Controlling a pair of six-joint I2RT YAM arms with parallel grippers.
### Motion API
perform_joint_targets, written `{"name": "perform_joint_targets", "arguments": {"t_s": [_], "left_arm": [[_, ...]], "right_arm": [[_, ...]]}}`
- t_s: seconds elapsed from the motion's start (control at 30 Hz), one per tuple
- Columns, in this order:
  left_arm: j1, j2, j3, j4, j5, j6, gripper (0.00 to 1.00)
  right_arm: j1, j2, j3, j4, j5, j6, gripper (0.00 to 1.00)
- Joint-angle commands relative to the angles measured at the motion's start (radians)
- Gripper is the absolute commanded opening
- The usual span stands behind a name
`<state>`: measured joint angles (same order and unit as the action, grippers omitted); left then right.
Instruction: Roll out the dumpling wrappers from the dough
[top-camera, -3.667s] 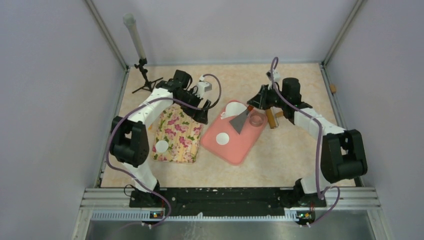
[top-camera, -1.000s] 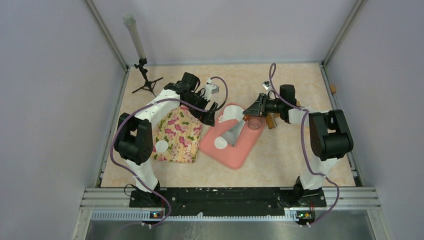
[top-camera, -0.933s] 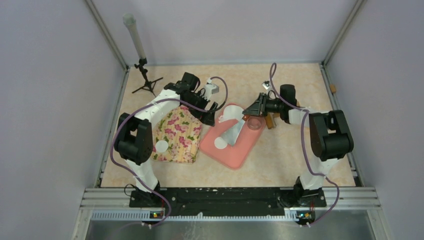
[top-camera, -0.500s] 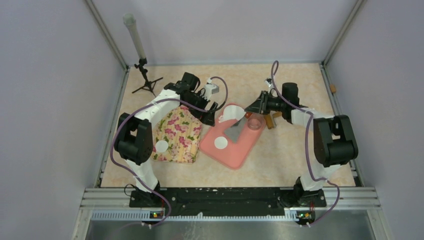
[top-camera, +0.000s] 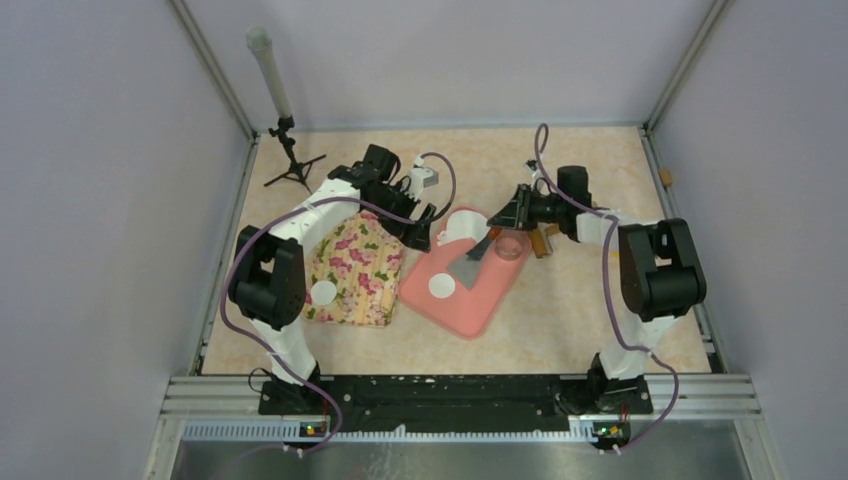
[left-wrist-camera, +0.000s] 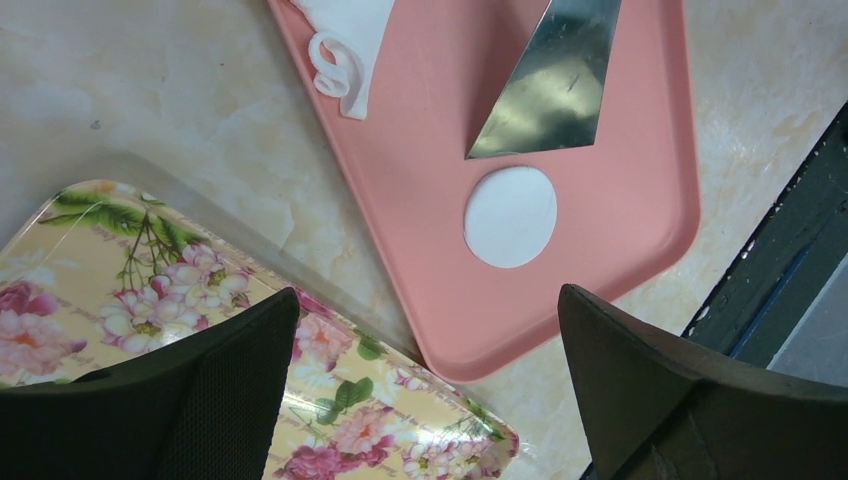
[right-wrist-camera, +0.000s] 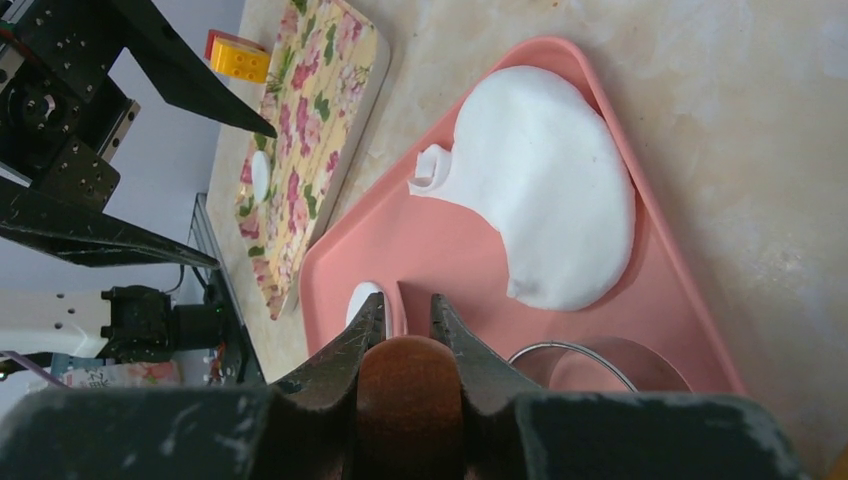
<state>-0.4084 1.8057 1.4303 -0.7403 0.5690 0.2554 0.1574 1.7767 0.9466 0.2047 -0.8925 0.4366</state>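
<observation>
Dumpling wrapper (left-wrist-camera: 510, 216) is lying flat on the pink board (left-wrist-camera: 640, 150), just off the scraper (left-wrist-camera: 550, 85) tip. Dough (right-wrist-camera: 550, 215) is sitting at the board's far corner. Wrapper's looking thin, soft, probably sticking, so I'm thinking slide under its edge, no pinching. Right gripper (right-wrist-camera: 405, 305) is clamping the scraper's handle. Left gripper (left-wrist-camera: 428, 295) is hanging wide open, empty. Walls are boxing in the table (top-camera: 560, 320).

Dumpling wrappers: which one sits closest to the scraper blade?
The dumpling wrapper on the pink board, right beside the blade of the scraper; the other wrapper lies off on the floral tray.
</observation>
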Motion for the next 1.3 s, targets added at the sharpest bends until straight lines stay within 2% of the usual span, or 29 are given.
{"name": "perform_joint_targets", "arguments": {"t_s": [0.0, 0.57, 0.8, 0.93, 1.27], "left_arm": [[0.0, -0.007, -0.008, 0.028, 0.03, -0.01, 0.99], [-0.001, -0.018, -0.008, 0.028, 0.038, -0.012, 0.99], [-0.001, -0.021, -0.008, 0.028, 0.038, -0.012, 0.99], [-0.001, -0.022, -0.008, 0.028, 0.036, -0.01, 0.99], [0.0, -0.023, -0.007, 0.024, 0.036, -0.01, 0.99]], "right_arm": [[0.022, 0.037, 0.028, -0.019, 0.013, -0.061, 0.0], [0.025, 0.058, -0.02, 0.134, -0.107, 0.047, 0.0], [0.024, 0.047, -0.031, 0.238, -0.183, 0.17, 0.0], [0.015, 0.005, -0.056, 0.37, -0.225, 0.282, 0.0], [-0.004, -0.047, -0.031, 0.264, -0.151, 0.168, 0.0]]}}
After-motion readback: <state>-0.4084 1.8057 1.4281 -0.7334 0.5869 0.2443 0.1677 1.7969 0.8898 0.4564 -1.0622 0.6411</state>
